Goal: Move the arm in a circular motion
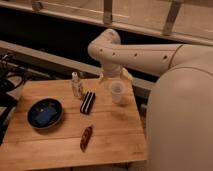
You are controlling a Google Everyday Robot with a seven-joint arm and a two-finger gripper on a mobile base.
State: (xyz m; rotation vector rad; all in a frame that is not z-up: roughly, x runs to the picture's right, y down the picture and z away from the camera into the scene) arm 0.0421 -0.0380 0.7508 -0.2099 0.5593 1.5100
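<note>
Camera view shows 1 arm (145, 55), a thick cream-white tube reaching in from the right edge toward the upper middle, where it bends at a rounded elbow and drops toward the back of the wooden table (110, 135). Its long axis runs roughly left-right along the upper segment, then turns downward at the elbow. The gripper (114, 75) hangs at the lower end of that short descending piece, over the table's far right corner, just above and behind 1 clear plastic cup (117, 92). Whether the claw's fingers are parted or closed, I cannot tell; nothing is visibly carried in it. Since the task's thing is the arm itself, the relation that matters is clearance: the cup sits just below the claw, and 1 small bottle (76, 85) stands to its left, near but apart. A circular sweep, in my judgement, needs to stay above these 2 upright items or swing out over open board. Lower things lie farther off: 1 dark striped packet (88, 102) beside the bottle, 1 dark blue bowl (34, 118) with 1 blue object (45, 115) in it near the left edge, and 1 reddish-brown snack bar (86, 138) toward the front. There is only 1 arm, so no choice of side arises.
</note>
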